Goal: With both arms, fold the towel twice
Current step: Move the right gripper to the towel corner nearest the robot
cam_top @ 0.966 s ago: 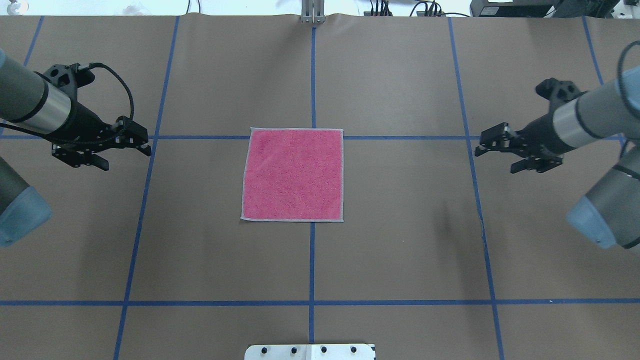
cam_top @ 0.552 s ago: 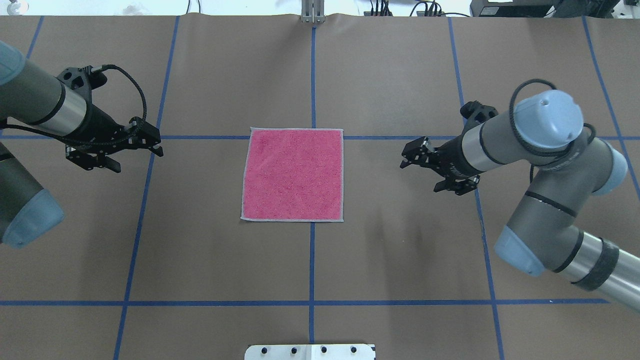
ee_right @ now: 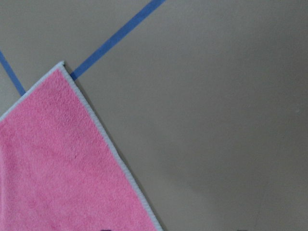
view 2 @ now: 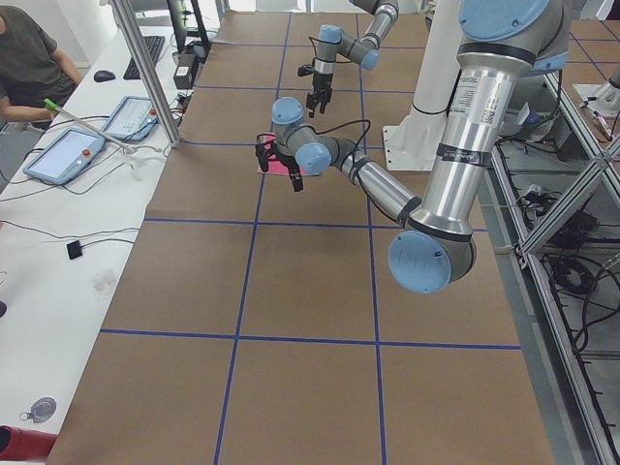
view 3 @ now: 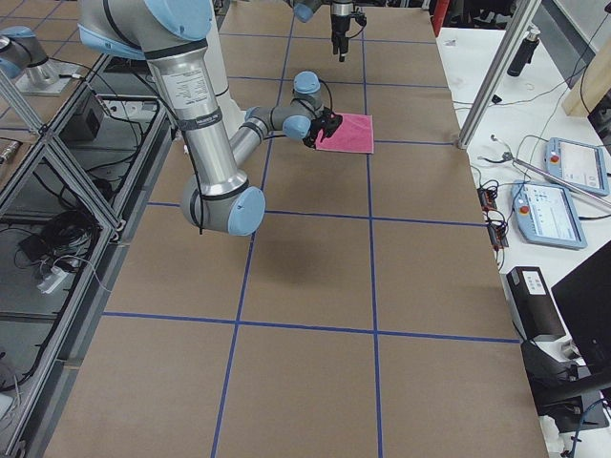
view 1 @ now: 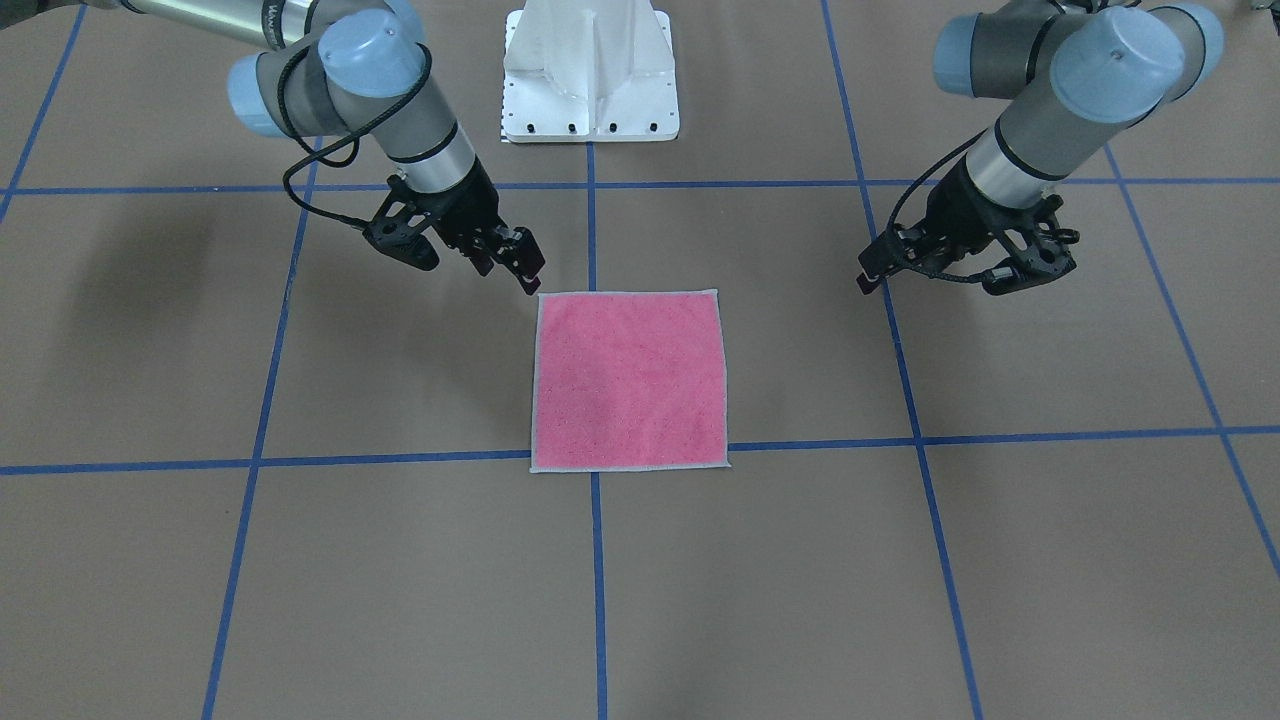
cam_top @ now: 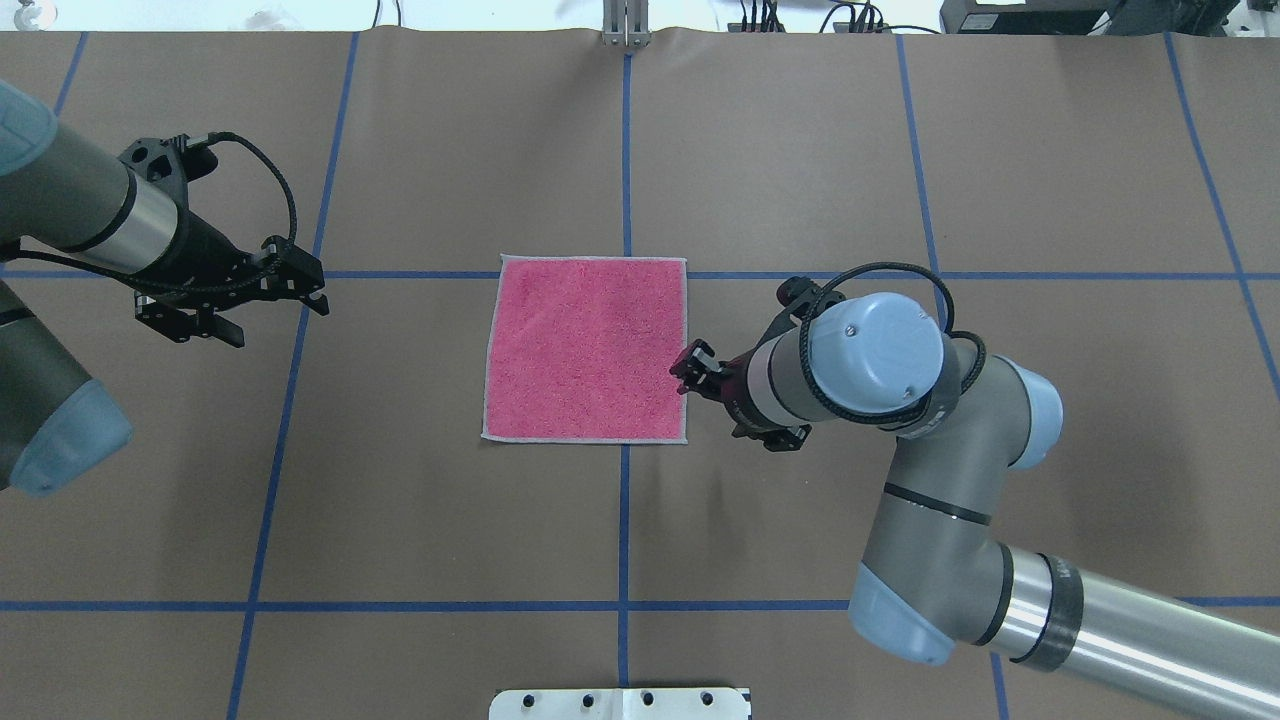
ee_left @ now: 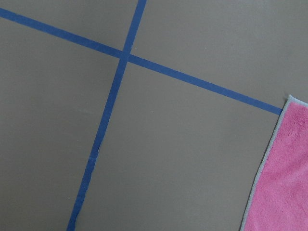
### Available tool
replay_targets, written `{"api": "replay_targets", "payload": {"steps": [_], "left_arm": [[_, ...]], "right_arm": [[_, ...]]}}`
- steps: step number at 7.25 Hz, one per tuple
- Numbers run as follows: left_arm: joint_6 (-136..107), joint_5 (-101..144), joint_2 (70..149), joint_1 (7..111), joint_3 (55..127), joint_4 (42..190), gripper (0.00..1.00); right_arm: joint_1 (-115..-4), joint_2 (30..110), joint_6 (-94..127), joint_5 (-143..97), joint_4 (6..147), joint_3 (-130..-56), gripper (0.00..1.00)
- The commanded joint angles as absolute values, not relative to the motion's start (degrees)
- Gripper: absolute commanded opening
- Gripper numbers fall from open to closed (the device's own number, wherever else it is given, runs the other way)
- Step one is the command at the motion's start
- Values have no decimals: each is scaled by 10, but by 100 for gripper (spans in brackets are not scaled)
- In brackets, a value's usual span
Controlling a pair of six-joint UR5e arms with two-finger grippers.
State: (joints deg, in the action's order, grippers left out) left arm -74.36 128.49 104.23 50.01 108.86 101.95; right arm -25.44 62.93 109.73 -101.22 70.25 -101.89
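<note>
Pink towel flat at the centre of your table, your right arm holds wide, empty jaws just beside its 3 o'clock hem, likely to pinch it for the first fold; your left arm hangs well apart at 9 o'clock, jaws wide too.

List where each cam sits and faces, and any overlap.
Front-facing: across the table, facing the white base; right arm, left arm, right gripper near the towel, left gripper.
Overhead: behind the base, looking down; left arm on view's left.
Exterior left: table's end; left arm near.
Exterior right: other end; right arm near.
Left wrist: down at tape, towel's corner; no gripper.
Right wrist: same; no clear gripper.
Shared: towel in all.
</note>
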Motion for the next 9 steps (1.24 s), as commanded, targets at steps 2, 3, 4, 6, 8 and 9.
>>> {"api": "replay_targets", "payload": {"steps": [2, 3, 4, 6, 8, 9], "left_arm": [[-744, 1285, 1042, 500, 1088, 1020, 100], [-744, 1285, 1042, 500, 1088, 1020, 100], [-744, 1285, 1042, 500, 1088, 1020, 100], [-744, 1285, 1042, 500, 1088, 1020, 100], [-744, 1284, 1042, 500, 1088, 1020, 100], [-744, 1284, 1042, 500, 1088, 1020, 100]], "right_arm": [[-219, 608, 1046, -961, 706, -985, 74], [-212, 607, 1026, -944, 706, -973, 74], [-213, 607, 1026, -942, 706, -972, 72], [-212, 604, 1026, -942, 705, -969, 62], [-212, 593, 1028, -942, 705, -963, 56], [-212, 592, 1027, -942, 705, -958, 57]]}}
